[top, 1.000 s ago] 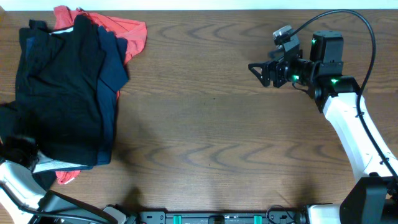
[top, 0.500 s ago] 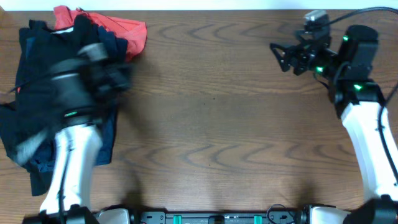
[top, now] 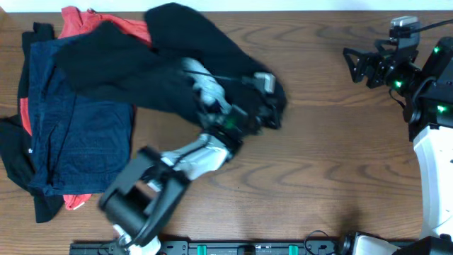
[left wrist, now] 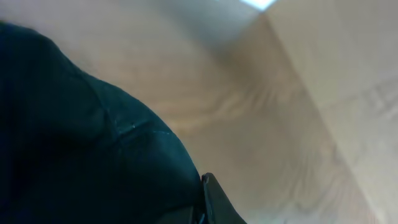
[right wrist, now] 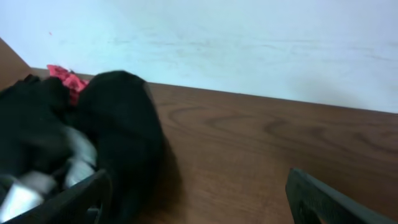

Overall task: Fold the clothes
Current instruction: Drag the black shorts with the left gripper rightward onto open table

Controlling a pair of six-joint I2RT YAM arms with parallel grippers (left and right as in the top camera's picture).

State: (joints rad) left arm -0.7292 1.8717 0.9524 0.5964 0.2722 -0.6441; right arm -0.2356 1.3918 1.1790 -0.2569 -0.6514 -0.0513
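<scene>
Two grippers noted: left gripper (top: 267, 106), centre frame in the overhead view, has its jaws closed tight on the plain black limp garment (top: 170, 57), which hangs from the jaws and runs up and left toward the pile; right gripper (top: 356, 66), upper right, has its jaws spread wide, holding and touching nothing above the brown wooden table (top: 318, 163). Navy garment (top: 78, 134) and coral-red garment (top: 74, 21) lie heaped at far left.

The wooden desk (top: 318, 156) carried clothes (top: 78, 134) at nine o'clock: a navy piece (top: 85, 127) over a red piece (top: 78, 21) and a black piece (top: 18, 152). A black garment (top: 141, 64) stretched toward centre.
</scene>
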